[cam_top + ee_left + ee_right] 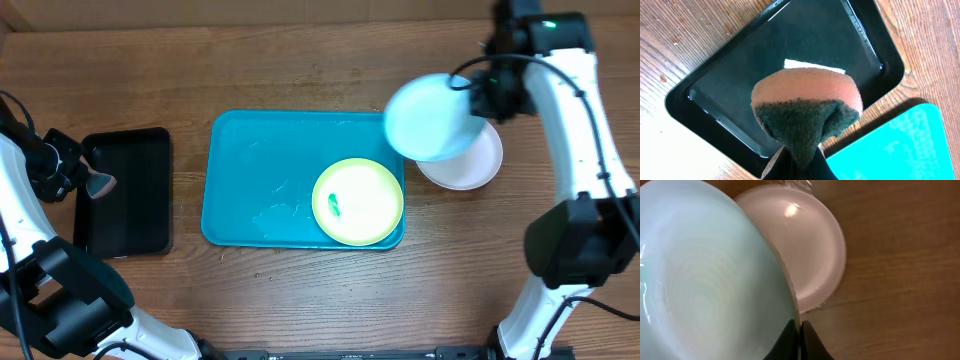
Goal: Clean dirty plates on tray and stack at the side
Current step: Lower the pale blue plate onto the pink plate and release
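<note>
1. Three small round plastic plates are being dealt with. The light blue plate (430,117) is being pinched at its rim by the jaws of the right gripper (799,332).
2. Stacking is judged to be the step in hand. This plate is being held above the wooden table (300,60), overlapping the white plate (470,165), which is lying just right of the large turquoise rectangular plastic tray (250,170).
3. Being round, the blue plate has no long axis. It is being held tilted, with a broad face turned upward.
4. Levelling, centring over the white plate and releasing are being called for next.
5. The yellow-green rimmed plate (358,202), bearing a teal smear, is being left in the tray's right-hand corner nearest the robot. Cleaning looks due there.
6. A pink sponge with a dark green scouring face (805,107) is being squeezed by the jaws of the left gripper (795,165) over the small black tray (730,85).
</note>
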`<state>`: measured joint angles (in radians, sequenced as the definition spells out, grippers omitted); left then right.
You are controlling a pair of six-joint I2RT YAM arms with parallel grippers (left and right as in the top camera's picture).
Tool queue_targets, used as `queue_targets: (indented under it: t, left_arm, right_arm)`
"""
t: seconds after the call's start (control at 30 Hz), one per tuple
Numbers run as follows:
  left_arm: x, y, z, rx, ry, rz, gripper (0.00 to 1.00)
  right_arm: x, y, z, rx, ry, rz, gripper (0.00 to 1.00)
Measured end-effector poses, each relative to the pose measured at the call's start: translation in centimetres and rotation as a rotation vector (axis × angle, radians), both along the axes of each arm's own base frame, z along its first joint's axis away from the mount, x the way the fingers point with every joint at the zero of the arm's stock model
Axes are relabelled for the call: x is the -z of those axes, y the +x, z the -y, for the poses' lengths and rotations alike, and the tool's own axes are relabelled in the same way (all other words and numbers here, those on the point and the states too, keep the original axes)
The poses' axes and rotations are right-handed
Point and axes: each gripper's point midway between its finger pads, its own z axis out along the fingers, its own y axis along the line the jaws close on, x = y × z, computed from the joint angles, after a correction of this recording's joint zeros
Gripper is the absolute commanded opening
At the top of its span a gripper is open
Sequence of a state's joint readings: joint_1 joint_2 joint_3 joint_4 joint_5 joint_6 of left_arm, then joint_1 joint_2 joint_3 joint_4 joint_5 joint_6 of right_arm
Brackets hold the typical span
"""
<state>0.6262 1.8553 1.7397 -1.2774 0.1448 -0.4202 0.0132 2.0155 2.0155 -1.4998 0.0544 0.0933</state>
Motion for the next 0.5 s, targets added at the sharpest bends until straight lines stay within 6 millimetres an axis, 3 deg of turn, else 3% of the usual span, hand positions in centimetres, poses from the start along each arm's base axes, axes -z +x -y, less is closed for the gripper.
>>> queue_targets:
  t: [0.2,0.23,0.27,0.3,0.4,0.5]
  left_arm:
    - [0.0,0.0,0.0,0.0,-0.001,0.002,0.04]
    - [0.0,0.0,0.0,0.0,-0.001,0.002,0.04]
    - [0.0,0.0,0.0,0.0,-0.001,0.002,0.04]
    - [0.0,0.0,0.0,0.0,-0.001,0.002,0.04]
    - [0.0,0.0,0.0,0.0,-0.001,0.002,0.04]
    - [0.0,0.0,0.0,0.0,-0.001,0.002,0.04]
  right_arm:
    - [6.1,-1.4,4.9,0.132,0.033,-0.077,0.04]
    - [7.2,-1.6,5.4,0.148,0.036,-0.079,0.15]
    - [8.0,-1.7,5.7,0.157,0.037,-0.079,0.34]
    - [8.6,-1.7,5.9,0.158,0.038,-0.079,0.43]
    - [10.0,-1.9,5.9,0.176,0.054,-0.077,0.61]
    - [10.3,-1.6,5.0,0.161,0.095,-0.068,0.62]
